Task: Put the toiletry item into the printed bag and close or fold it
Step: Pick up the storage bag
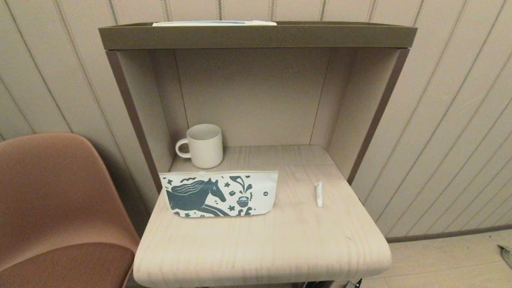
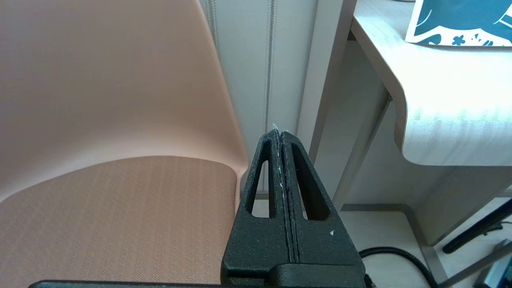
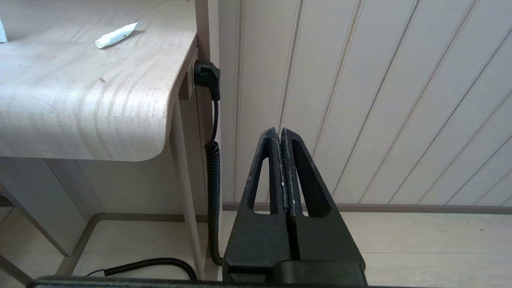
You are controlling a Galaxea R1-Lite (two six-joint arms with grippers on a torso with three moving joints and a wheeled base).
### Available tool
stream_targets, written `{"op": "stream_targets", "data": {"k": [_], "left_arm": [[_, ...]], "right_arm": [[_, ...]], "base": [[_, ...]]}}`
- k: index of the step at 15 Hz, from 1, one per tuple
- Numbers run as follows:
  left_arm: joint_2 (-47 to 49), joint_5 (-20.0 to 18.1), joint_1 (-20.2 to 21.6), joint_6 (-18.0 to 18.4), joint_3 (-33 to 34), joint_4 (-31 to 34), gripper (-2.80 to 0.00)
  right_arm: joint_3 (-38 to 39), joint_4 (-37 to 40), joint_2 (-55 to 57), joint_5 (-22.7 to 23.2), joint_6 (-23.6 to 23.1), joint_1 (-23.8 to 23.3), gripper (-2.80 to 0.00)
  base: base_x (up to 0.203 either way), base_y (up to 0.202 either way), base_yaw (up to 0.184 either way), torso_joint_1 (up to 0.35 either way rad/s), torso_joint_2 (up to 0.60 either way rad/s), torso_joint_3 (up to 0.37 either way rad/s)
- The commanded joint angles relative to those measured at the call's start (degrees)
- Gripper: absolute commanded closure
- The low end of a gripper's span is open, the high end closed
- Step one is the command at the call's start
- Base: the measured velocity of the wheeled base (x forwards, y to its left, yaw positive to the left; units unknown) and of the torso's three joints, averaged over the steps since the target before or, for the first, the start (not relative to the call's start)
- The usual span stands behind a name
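Observation:
The printed bag (image 1: 219, 194), a flat white pouch with a dark teal horse and cup, lies at the left middle of the wooden table (image 1: 260, 248); its corner (image 2: 460, 22) shows in the left wrist view. The toiletry item (image 1: 319, 194), a slim white tube, lies to the bag's right near the table's right side, and appears as a tube (image 3: 116, 35) in the right wrist view. My left gripper (image 2: 280, 132) hangs shut and empty below the table's left edge, beside the chair. My right gripper (image 3: 281, 131) hangs shut and empty below the table's right edge, facing the wall.
A ribbed white mug (image 1: 203, 145) stands behind the bag inside the brown shelf alcove (image 1: 256, 38). An orange-brown chair (image 1: 56, 208) stands to the left. A black plug and coiled cable (image 3: 212, 132) run down beside the table's right leg.

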State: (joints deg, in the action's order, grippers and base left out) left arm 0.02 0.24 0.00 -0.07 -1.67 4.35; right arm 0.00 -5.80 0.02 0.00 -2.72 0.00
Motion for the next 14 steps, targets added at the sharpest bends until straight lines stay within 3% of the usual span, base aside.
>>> {"op": "stream_targets", "data": {"k": [1,14], "left_arm": [[0.06,0.02,0.00,-0.01,0.00,0.04,0.00],[0.06,0.02,0.00,0.07,-0.09,0.13,0.00]], "right_arm": [[0.00,0.00,-0.02,0.00,0.08,0.00,0.00],[0.00,-0.17,-0.02,0.00,0.61,0.05,0.00]], "base": [[0.000,0.000,0.000,0.000,0.00,0.000],[0.000,0.000,0.000,0.000,0.00,0.000]]}}
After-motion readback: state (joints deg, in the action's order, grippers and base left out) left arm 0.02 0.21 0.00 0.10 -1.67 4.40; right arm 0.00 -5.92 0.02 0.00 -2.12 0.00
